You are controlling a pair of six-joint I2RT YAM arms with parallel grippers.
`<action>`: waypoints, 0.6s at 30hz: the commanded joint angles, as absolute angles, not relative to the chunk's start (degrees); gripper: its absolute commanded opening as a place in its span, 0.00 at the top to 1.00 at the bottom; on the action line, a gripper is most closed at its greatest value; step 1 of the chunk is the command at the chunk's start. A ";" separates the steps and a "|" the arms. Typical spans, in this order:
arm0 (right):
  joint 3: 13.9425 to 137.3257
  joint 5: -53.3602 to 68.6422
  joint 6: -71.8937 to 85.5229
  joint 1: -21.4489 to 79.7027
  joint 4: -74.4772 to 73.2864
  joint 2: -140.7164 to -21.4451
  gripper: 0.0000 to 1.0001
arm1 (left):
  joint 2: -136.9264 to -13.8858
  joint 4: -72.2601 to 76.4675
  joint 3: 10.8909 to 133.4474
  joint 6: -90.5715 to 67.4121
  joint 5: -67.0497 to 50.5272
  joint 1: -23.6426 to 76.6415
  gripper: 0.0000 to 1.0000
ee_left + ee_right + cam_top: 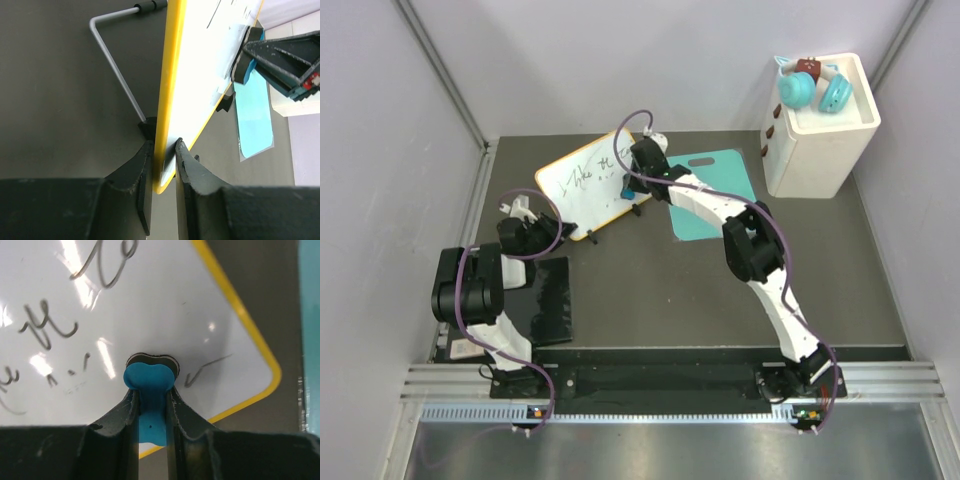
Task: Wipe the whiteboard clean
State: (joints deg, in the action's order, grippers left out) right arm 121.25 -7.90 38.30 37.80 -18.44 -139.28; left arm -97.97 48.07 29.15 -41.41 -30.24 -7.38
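Note:
The whiteboard, white with a yellow-orange frame and black handwriting, stands tilted on its wire stand at the table's back left. My left gripper is shut on the board's lower corner edge. My right gripper is shut on a blue eraser whose black felt pad presses against the board's white face beside a short stroke. In the left wrist view the eraser touches the board on the right.
A teal cutting board lies right of the whiteboard. A white box with teal items stands at the back right. A black mat lies near the left arm. The wire stand props the board from behind.

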 commanded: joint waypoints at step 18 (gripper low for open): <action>108.02 -10.38 49.65 44.47 -2.99 -136.49 1.00 | -98.26 42.27 27.95 -40.08 -25.93 -8.17 1.00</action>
State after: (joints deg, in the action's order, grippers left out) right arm 110.15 -18.04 45.39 39.62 -5.06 -136.09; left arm -97.97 48.10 29.15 -41.39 -30.59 -7.42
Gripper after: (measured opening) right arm 0.183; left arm 0.240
